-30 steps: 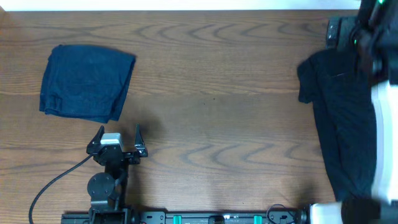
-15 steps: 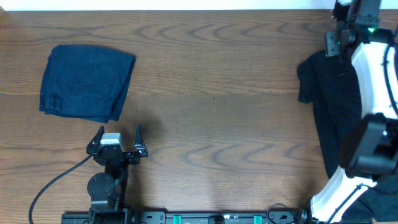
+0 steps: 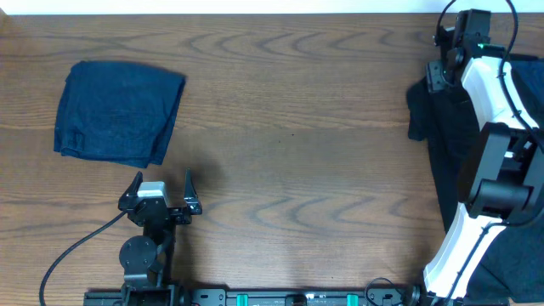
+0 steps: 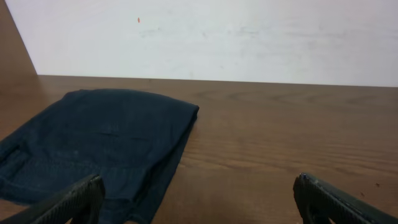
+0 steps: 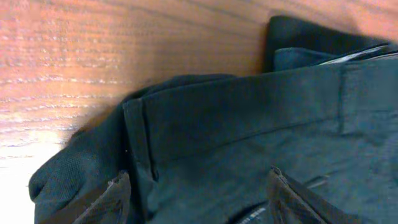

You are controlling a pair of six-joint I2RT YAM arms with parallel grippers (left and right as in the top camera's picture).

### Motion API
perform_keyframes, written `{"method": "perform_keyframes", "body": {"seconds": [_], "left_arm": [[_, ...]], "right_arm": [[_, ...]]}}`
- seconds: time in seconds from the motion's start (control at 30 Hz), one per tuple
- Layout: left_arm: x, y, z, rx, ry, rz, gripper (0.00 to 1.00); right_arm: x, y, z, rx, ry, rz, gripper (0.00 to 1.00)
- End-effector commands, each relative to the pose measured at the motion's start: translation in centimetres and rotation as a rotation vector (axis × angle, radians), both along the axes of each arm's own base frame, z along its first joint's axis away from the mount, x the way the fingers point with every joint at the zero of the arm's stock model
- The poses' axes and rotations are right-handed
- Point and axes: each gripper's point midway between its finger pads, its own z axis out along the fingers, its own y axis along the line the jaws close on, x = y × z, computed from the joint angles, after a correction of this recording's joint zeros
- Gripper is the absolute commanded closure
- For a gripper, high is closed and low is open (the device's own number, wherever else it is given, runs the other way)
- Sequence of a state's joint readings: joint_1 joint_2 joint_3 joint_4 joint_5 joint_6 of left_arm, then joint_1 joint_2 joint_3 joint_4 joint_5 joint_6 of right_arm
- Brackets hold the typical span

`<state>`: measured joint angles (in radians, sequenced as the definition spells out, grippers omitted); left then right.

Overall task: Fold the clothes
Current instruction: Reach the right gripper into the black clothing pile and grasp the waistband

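Observation:
A folded navy garment point(image 3: 119, 112) lies flat at the table's back left; it also shows in the left wrist view point(image 4: 99, 143). My left gripper point(image 3: 161, 183) is open and empty, resting just in front of it point(image 4: 199, 202). A crumpled pile of black clothes point(image 3: 450, 161) lies along the right edge. My right gripper point(image 3: 435, 75) hovers over the pile's back left corner. In the right wrist view its fingers point(image 5: 202, 196) are open, spread above a dark garment point(image 5: 249, 124) with a stitched hem band. Nothing is between them.
Bare brown wooden table point(image 3: 297, 144) lies between the two garments. A white wall point(image 4: 217, 31) runs along the table's back edge. The right arm's white links point(image 3: 493, 127) stretch over the black pile. A black cable point(image 3: 76, 246) trails from the left gripper.
The right arm has extended to the back right, and its gripper moved left and toward the front, over the corner of the black pile. The left arm and the navy garment have not moved.

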<state>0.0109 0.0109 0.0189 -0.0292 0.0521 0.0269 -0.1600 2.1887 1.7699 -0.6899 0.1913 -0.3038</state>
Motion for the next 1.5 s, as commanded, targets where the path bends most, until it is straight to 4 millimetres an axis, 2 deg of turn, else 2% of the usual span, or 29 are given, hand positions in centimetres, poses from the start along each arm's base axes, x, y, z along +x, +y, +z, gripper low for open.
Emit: {"method": "perform_keyframes", "body": {"seconds": [0.0,0.3,0.5,0.67,0.83,1.03,1.17,1.23,1.4,1.47], "left_arm": [[-0.1,0.1,-1.5,0.008,0.046,0.007,0.02],[-0.1,0.1,-1.5,0.008,0.046,0.007,0.02],[-0.1,0.1,-1.5,0.007,0.046,0.007,0.02],[-0.1,0.1,-1.5,0.007,0.046,0.007,0.02],[-0.1,0.1,-1.5,0.007,0.046,0.007,0.02],[-0.1,0.1,-1.5,0.007,0.046,0.007,0.02],[-0.1,0.1,-1.5,0.008,0.046,0.007,0.02],[-0.1,0.1,-1.5,0.008,0.046,0.007,0.02],[-0.1,0.1,-1.5,0.008,0.046,0.007,0.02],[-0.1,0.1,-1.5,0.008,0.046,0.007,0.02]], "right_arm": [[0.1,0.1,-1.7,0.014,0.031,0.015,0.31],[-0.3,1.0,-4.3,0.065,0.08,0.033,0.36],[-0.9,1.0,-7.0,0.075,0.134,0.031,0.38],[-0.9,1.1,-7.5,0.079,0.141,0.032,0.48],[-0.7,1.1,-7.3,0.077,0.13,0.032,0.61],[-0.1,1.1,-6.5,0.076,0.099,0.034,0.59],[0.7,1.0,-4.9,0.072,0.051,0.03,0.58],[1.0,1.0,-3.9,0.075,0.028,0.034,0.64],[1.5,1.4,-1.3,0.09,-0.024,0.042,0.99],[1.5,1.4,-0.8,0.09,-0.032,0.039,0.99]]}}
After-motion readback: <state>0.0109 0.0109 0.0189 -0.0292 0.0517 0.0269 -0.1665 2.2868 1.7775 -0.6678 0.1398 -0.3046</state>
